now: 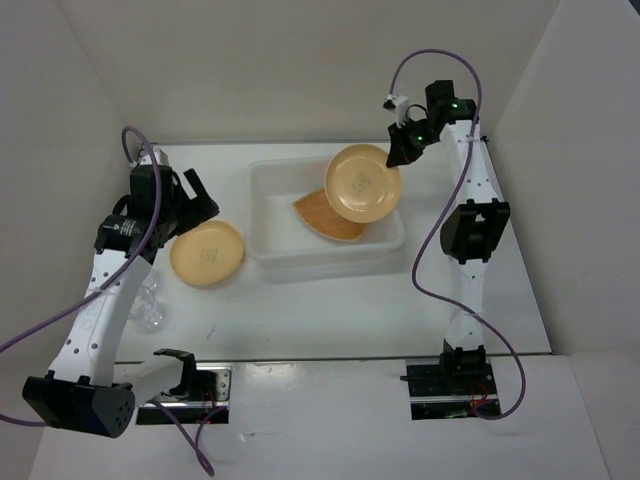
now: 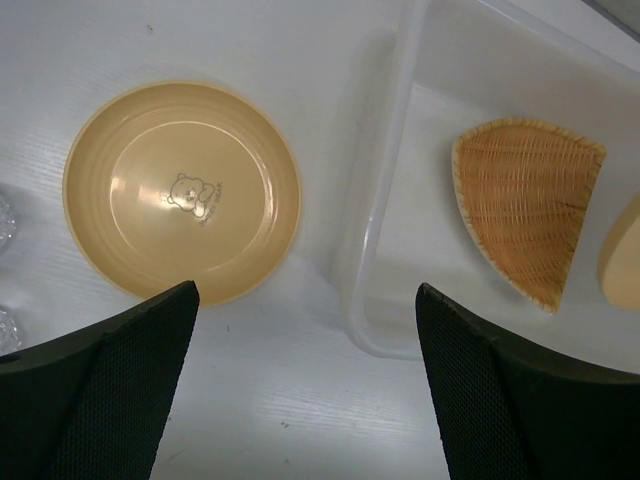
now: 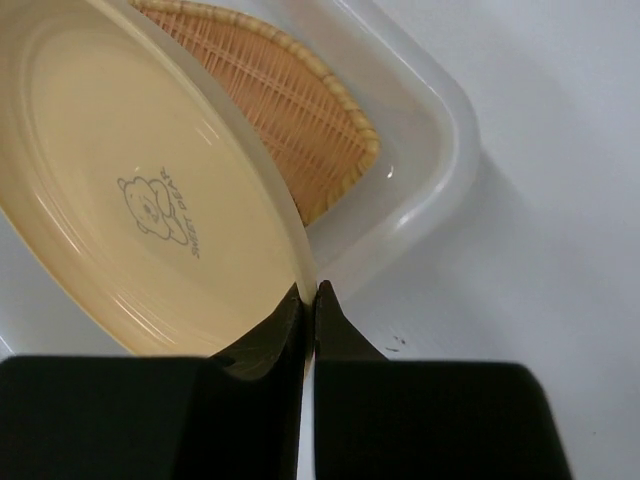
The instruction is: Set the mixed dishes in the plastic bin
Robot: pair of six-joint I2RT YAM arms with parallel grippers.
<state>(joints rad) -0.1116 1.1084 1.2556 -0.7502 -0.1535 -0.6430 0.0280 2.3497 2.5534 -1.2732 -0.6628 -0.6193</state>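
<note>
My right gripper (image 1: 403, 150) (image 3: 310, 292) is shut on the rim of a tan-yellow plate (image 1: 361, 183) (image 3: 140, 200) and holds it tilted above the right end of the plastic bin (image 1: 268, 190) (image 3: 440, 130). The woven basket dish (image 1: 322, 214) (image 2: 525, 205) (image 3: 290, 110) lies inside the bin. The second plate (image 1: 207, 252) (image 2: 182, 190) lies flat on the table left of the bin. My left gripper (image 1: 195, 200) (image 2: 305, 300) is open and empty above the gap between that plate and the bin (image 2: 375, 260). The clear cup (image 1: 148, 305) lies by my left arm.
White walls enclose the table on the left, back and right. The arm bases (image 1: 445, 375) sit at the near edge. A purple cable (image 1: 430, 240) hangs beside the right arm.
</note>
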